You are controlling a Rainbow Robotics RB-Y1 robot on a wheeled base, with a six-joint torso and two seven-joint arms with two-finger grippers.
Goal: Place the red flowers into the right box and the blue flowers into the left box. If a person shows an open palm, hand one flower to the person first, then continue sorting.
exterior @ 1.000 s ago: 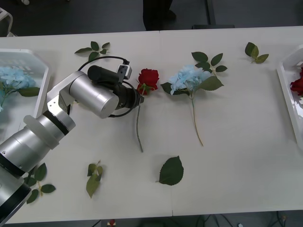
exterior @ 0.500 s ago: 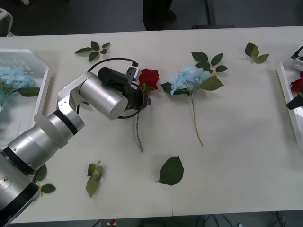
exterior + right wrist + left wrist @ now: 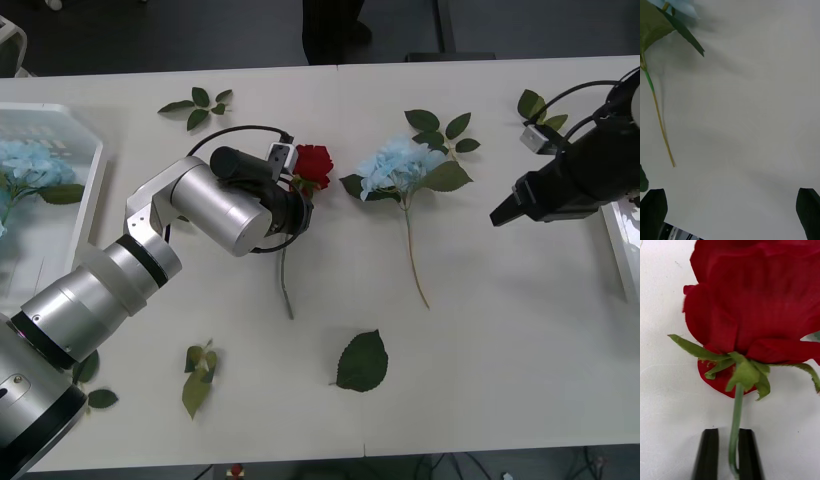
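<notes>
A red flower (image 3: 313,163) lies on the table left of centre, its stem running toward the near edge. My left gripper (image 3: 300,208) is closing around that stem just below the bloom. In the left wrist view the black fingers (image 3: 709,453) stand on either side of the green stem under the red flower (image 3: 756,307). A blue flower (image 3: 400,165) lies at the table's middle. My right gripper (image 3: 500,215) hovers to its right, open, with the blue flower's stem (image 3: 658,120) ahead of it. The left box (image 3: 92,150) holds another blue flower (image 3: 30,165). The right box (image 3: 618,250) shows its rim behind the right arm.
Loose green leaf sprigs lie at the back left (image 3: 200,100), the back right (image 3: 540,110), near the front centre (image 3: 363,362) and at the front left (image 3: 197,385). A person's dark legs (image 3: 335,30) stand beyond the table's far edge.
My left gripper has reached the rose and nearly closed around its stem, and the stem's end has shifted left. My right arm has swung in from the right edge toward the blue flower.
</notes>
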